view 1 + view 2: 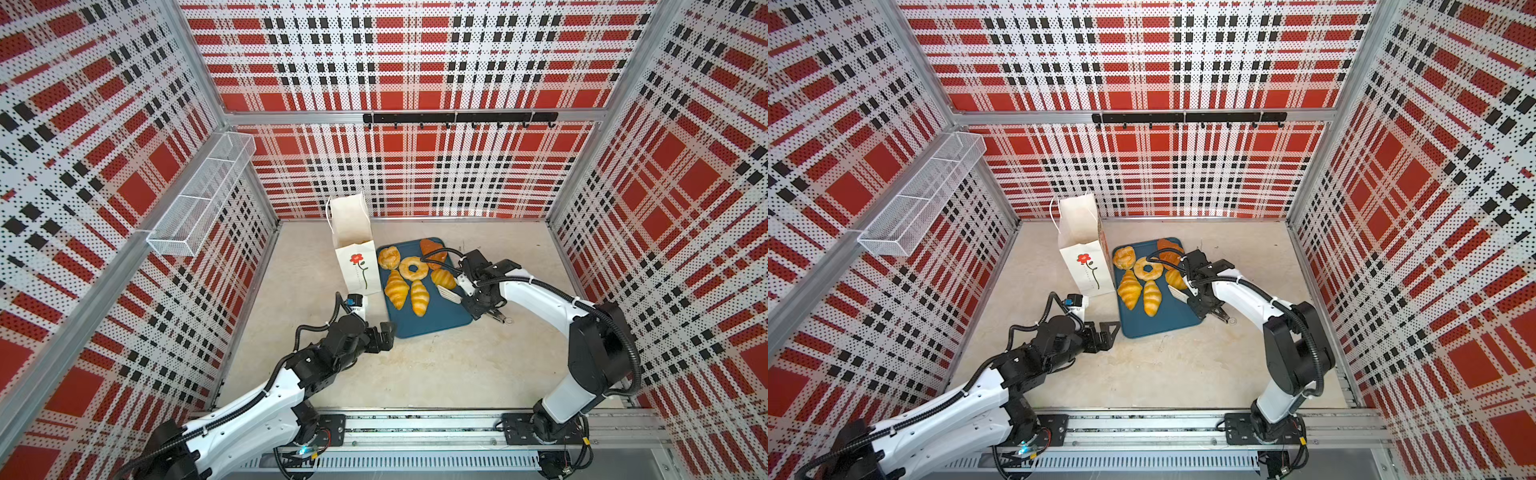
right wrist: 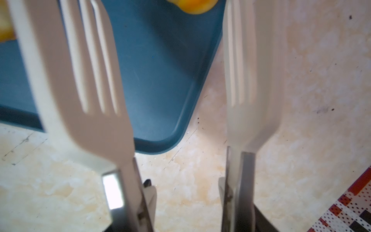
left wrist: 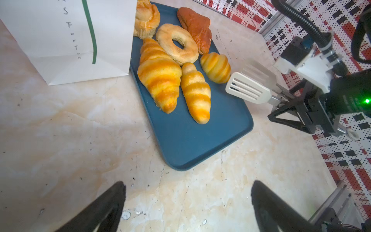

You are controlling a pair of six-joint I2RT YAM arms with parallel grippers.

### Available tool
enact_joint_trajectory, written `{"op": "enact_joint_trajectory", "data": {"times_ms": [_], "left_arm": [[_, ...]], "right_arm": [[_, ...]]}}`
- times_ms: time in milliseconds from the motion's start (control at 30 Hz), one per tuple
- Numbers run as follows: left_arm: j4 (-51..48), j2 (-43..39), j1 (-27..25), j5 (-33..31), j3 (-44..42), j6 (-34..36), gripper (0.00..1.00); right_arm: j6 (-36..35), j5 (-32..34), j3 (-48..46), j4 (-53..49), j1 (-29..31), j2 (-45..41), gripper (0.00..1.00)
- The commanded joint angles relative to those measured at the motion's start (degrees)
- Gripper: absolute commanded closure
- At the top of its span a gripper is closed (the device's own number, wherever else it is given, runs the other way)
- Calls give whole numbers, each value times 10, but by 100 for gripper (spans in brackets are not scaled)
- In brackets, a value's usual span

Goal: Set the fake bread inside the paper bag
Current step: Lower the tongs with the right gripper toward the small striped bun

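Several pieces of fake bread lie on a blue tray (image 1: 432, 324): a bun (image 1: 388, 257), a ring doughnut (image 1: 413, 268), a dark brown piece (image 1: 432, 251) and three croissants (image 1: 396, 289). The white paper bag (image 1: 353, 253), with a red flower on it, stands upright and open against the tray's left edge. My right gripper (image 1: 468, 300) holds white slotted tongs (image 3: 248, 88). The tongs' blades (image 2: 80, 80) stand apart over the tray's right edge, beside the small croissant (image 3: 215, 67). My left gripper (image 3: 187, 192) hangs open and empty over the table near the tray's near left corner.
A white wire basket (image 1: 199, 199) hangs on the left wall. A black hook rail (image 1: 459, 118) runs along the back wall. Plaid walls close in the beige tabletop (image 1: 415, 374) on three sides, and the arms' base rail (image 1: 415, 428) runs along the front.
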Motion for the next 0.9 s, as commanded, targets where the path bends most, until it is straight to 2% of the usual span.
{"op": "enact_joint_trajectory", "data": {"times_ms": [0,200,533,867], "left_arm": [[-2,8,-7,-17,-3,-5,0],[-2,20,-11,-19,-2,-4,1],[1,24,-12,-21,-6,-5,1],[3,29,-13,-17,-7,-6,1]], "right_arm": [[-10,18,28,18,2,20,39],[-14,-7,45,7,4,43,40],[-6,-51,24,-15,11,1,43],[8,7,30,-23,11,3,41]]}}
